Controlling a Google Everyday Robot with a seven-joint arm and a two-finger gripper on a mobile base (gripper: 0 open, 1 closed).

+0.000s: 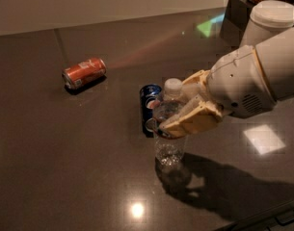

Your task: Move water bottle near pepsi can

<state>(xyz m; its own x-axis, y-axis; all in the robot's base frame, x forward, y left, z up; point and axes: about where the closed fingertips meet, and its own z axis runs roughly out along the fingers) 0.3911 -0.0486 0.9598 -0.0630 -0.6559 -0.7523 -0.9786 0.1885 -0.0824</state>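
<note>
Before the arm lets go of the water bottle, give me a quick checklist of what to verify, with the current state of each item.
1. Gripper clamped around the water bottle, just below its cap: ok.
2. Water bottle upright: ok.
3. Water bottle close to the pepsi can: ok, right beside it. Whether they touch: cannot tell.
4. Bottle base resting on the table: cannot tell.
5. Pepsi can standing upright: no, it lies on its side.
6. Red-orange can out of the way: ok, it lies on its side well apart from both.
</note>
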